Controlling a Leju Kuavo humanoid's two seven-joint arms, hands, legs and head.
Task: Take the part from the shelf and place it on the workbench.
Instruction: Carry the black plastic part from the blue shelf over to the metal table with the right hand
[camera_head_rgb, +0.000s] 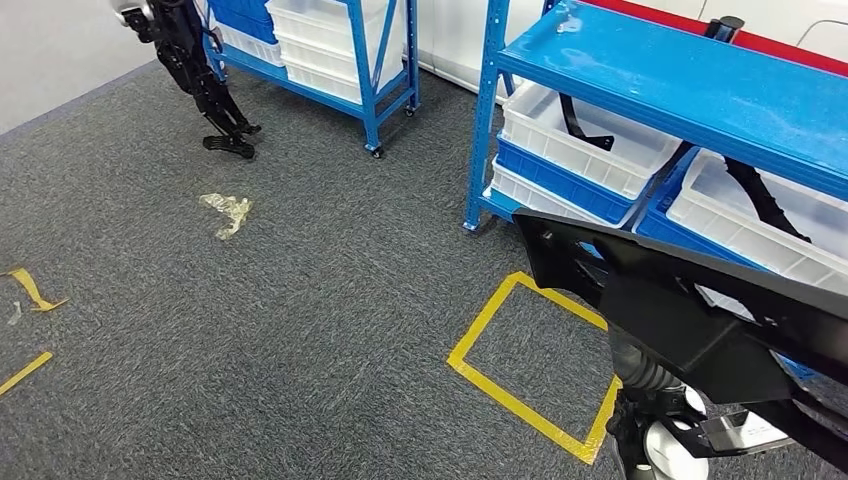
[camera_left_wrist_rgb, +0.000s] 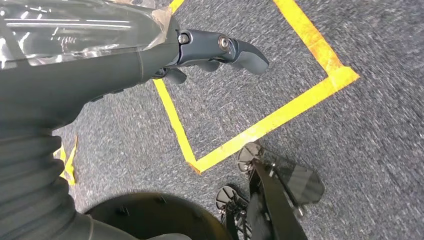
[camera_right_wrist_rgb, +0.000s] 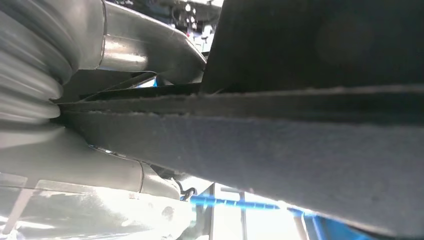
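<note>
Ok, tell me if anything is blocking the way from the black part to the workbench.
Cannot say: the workbench is not visible. The right hand grips the black part beside the blue shelf. Ahead lies carpet with a yellow tape square and a plastic scrap.

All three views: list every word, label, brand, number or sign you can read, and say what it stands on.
None: no readable text in any view.
The black part in the right hand shows no lettering.
The white bins and blue shelf carry no visible labels.
The yellow tape square on the carpet is a plain outline, without characters.
The left hand bears no marking.
</note>
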